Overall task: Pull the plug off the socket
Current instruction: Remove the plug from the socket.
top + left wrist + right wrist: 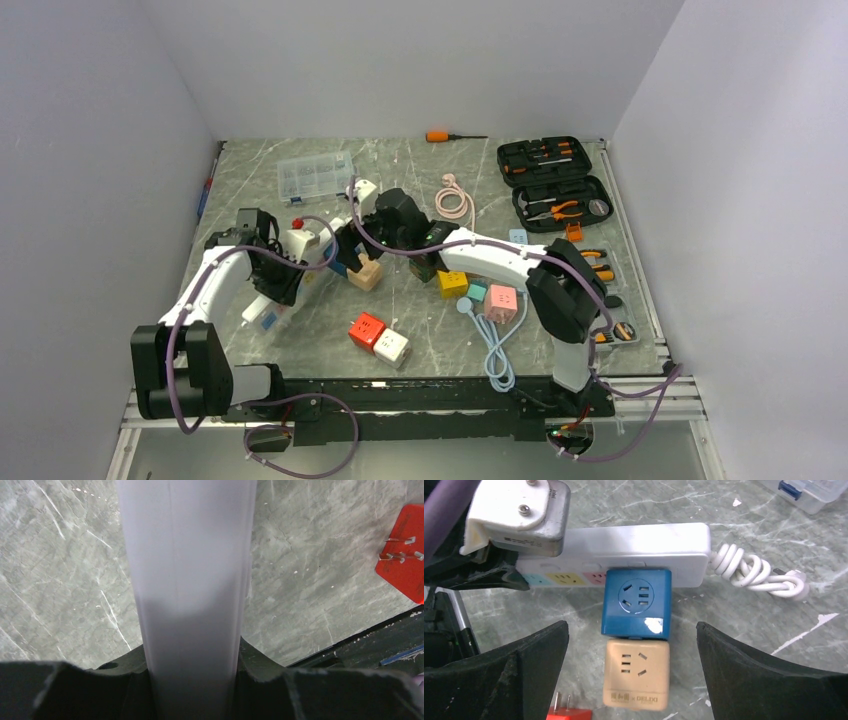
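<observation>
Marble-grey desk (749, 645) carries a white power strip (624, 535) whose long axis runs nine to three in the right wrist view; seen from overhead it slants from seven toward one. Pressed against its socket face is a blue cube (636, 602) of glossy plastic with rounded edges and its own socket turned up. I judge this the plug to pull, though its pins are hidden. A beige cube (636, 672) of the same build touches its six o'clock side.

The right hand (630, 630) hovers above the pair, matte black fingers spread wide at eight and four of the blue cube, holding nothing. The cube lies between the fingers and just toward twelve, so the pull should run toward six, square to the strip's axis.

The left hand (192, 667) pinches the strip's smooth white body across its width and looks placed to brace it. A squat white block (514, 515) with two screw heads sits at the nine o'clock end — part of the left hand, not a plug. At three the strip's cord (754, 572) is knotted in a rubbery coil. The right hand is clearly the nearer.
</observation>
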Robot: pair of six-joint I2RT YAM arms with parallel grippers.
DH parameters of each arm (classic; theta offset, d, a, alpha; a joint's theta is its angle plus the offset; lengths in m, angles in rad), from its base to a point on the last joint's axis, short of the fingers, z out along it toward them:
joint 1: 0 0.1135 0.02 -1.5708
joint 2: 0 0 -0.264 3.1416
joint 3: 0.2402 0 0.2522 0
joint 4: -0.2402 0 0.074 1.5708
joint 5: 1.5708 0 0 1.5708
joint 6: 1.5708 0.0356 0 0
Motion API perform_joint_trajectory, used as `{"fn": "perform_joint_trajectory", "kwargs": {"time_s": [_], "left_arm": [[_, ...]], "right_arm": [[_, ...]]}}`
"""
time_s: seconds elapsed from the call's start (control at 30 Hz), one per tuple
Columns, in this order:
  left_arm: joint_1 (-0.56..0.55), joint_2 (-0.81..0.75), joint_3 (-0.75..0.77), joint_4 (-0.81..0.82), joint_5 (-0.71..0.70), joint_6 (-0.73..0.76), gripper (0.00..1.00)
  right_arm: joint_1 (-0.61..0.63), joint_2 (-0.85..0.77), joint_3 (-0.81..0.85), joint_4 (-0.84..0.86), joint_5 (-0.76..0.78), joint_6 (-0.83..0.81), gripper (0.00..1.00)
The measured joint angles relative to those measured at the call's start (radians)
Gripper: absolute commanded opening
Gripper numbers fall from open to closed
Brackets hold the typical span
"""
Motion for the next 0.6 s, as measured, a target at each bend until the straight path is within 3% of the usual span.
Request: {"fn": "perform_joint_trajectory", "kwargs": {"time_s": [0.4, 0.6], "left_arm": [[-0.02, -0.04, 0.035, -0.057, 0.007, 0.001, 0.0], [-0.024, -0.058, 0.047, -0.072, 0.024, 0.002, 0.0]], "right_arm": [[0.019, 0.115, 0.046, -0.019, 0.025, -0.023, 1.0], [0.02, 0.069, -0.056, 0.04, 0.037, -0.014, 1.0]]}}
